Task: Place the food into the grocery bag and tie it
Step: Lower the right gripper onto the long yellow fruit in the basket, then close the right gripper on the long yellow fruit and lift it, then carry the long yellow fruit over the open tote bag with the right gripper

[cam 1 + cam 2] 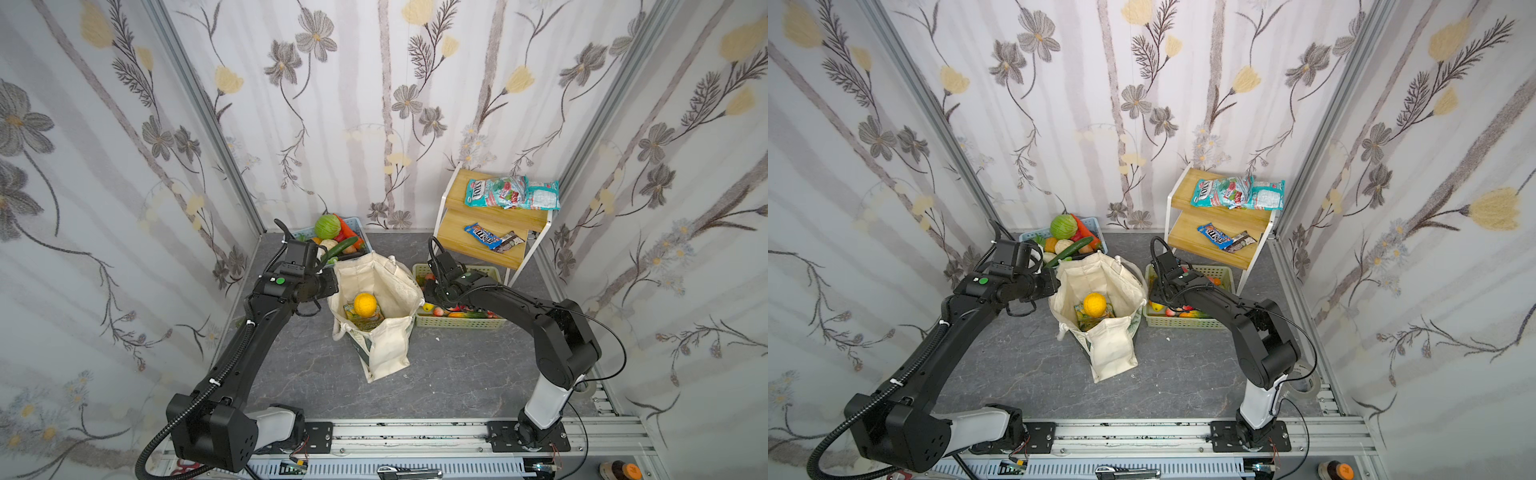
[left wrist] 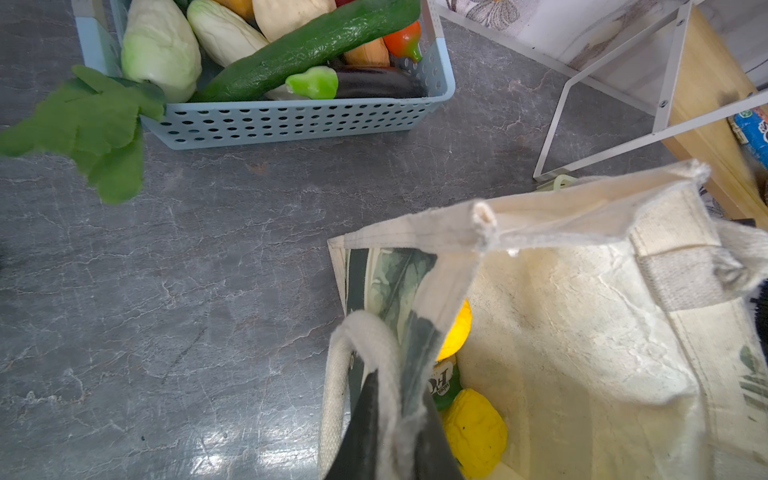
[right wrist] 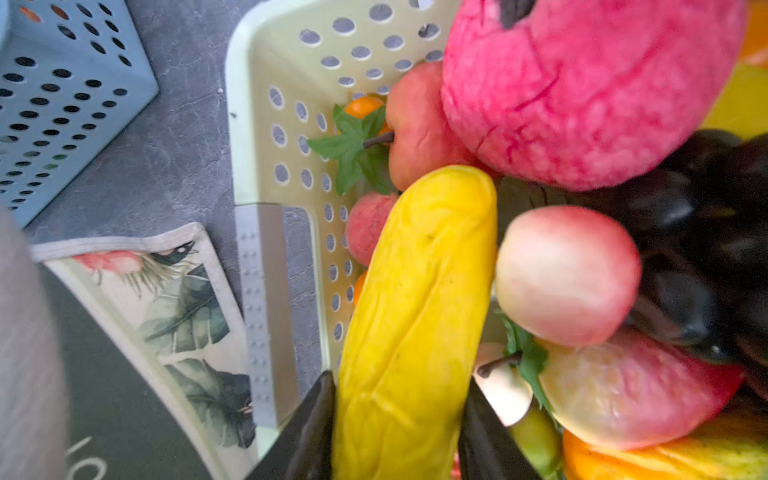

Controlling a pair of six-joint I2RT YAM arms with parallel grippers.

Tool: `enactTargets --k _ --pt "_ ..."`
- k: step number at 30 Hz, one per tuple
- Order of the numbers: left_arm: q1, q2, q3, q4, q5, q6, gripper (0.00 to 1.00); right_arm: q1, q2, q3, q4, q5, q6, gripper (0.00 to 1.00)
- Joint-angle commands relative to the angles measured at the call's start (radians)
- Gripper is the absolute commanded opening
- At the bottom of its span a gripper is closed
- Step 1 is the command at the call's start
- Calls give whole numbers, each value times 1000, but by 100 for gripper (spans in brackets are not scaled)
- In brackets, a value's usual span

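The cream grocery bag (image 1: 390,345) (image 1: 1113,349) stands open mid-floor. In it a round orange (image 1: 365,304) (image 1: 1094,304) rests on the green-and-yellow snack packet (image 1: 362,320) (image 1: 1096,319). My left gripper (image 1: 332,283) (image 1: 1057,283) (image 2: 397,382) is shut on the bag's left rim (image 2: 415,291) beside a loop handle (image 2: 361,332). My right gripper (image 1: 430,286) (image 1: 1154,291) (image 3: 399,380) reaches into the pale green basket (image 1: 457,322) (image 3: 266,83), both fingers pressed against the yellow oblong fruit (image 3: 424,291). A pale white-green oblong vegetable (image 2: 160,50) lies in the blue basket (image 2: 291,120).
The blue basket (image 1: 361,226) (image 1: 1096,222) of vegetables stands behind the bag, the green basket (image 1: 1183,323) of fruit to its right. A wooden two-tier rack (image 1: 490,216) in the back right corner holds teal sweet packets (image 1: 511,193) and a blue chocolate packet (image 1: 492,239).
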Motion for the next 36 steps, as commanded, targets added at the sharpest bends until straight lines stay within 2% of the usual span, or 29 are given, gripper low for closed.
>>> enactTargets --k 1,10,36 --pt "2 -5 -3 27 -13 2 0 0 -27 -9 50 -35 -3 44" --pt "3 -6 -10 30 -11 -5 0 -7 -102 -35 95 -83 1 44" --pt "2 -2 -13 44 -4 -23 0 4 -268 77 124 -71 -63 45"
